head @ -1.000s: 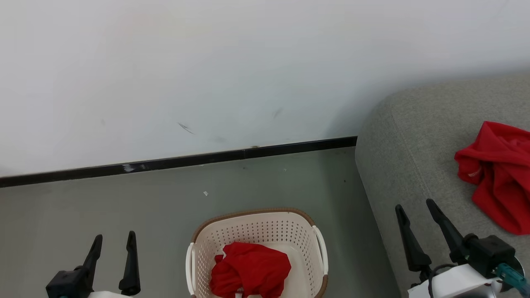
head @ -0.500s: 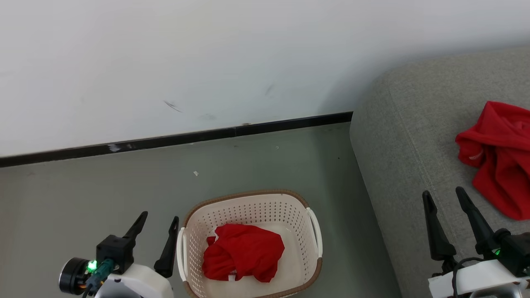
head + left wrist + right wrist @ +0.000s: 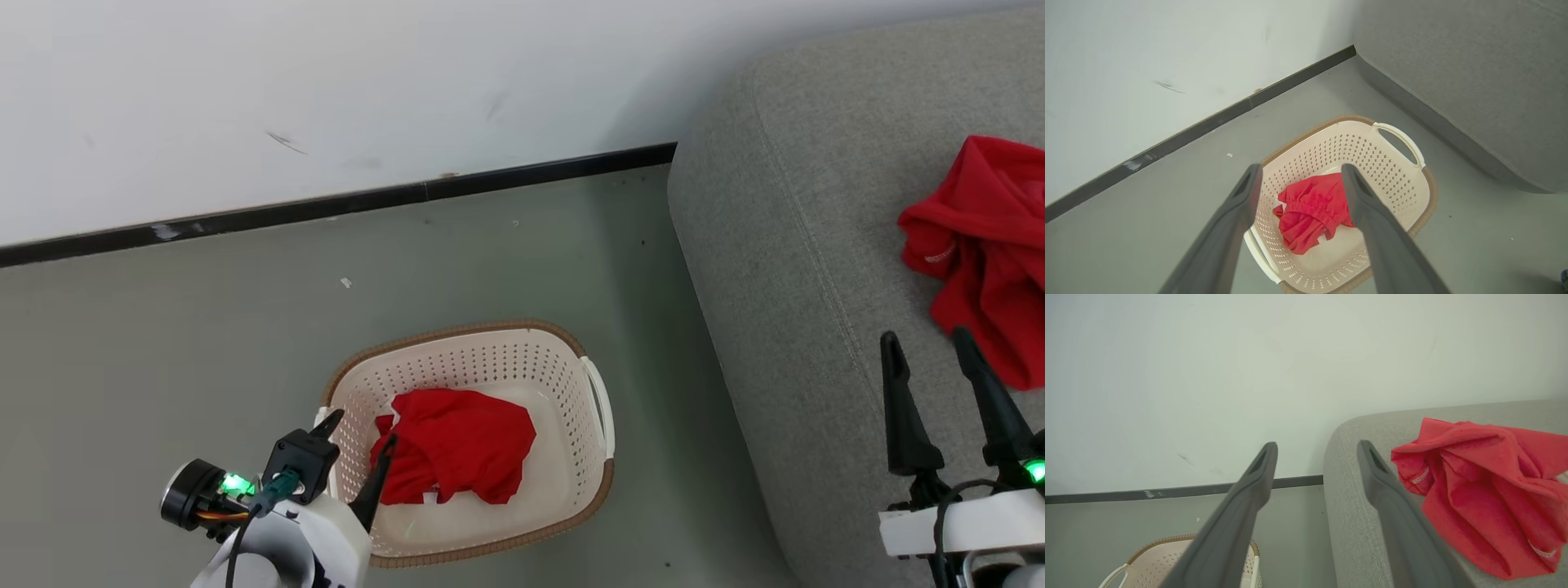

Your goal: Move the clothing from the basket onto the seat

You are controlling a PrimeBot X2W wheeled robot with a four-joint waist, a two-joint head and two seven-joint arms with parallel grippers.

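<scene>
1. Left gripper [image 3: 362,430], fingers spread and empty, above the basket [image 3: 600,400] rim
2. Red garment [image 3: 465,437], crumpled inside the basket
3. Second red garment [image 3: 984,261], lying on the seat [image 3: 784,245]
4. Right gripper [image 3: 923,335], fingers spread and empty, over the seat beside it

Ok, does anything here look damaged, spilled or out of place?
Nothing spilled. Only blemishes: a dark scuff on the wall, a pale scrape on the black skirting, and a white scrap on the floor.

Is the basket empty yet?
Not empty. One crumpled red garment lies inside the basket; the other garment is on the seat.
</scene>
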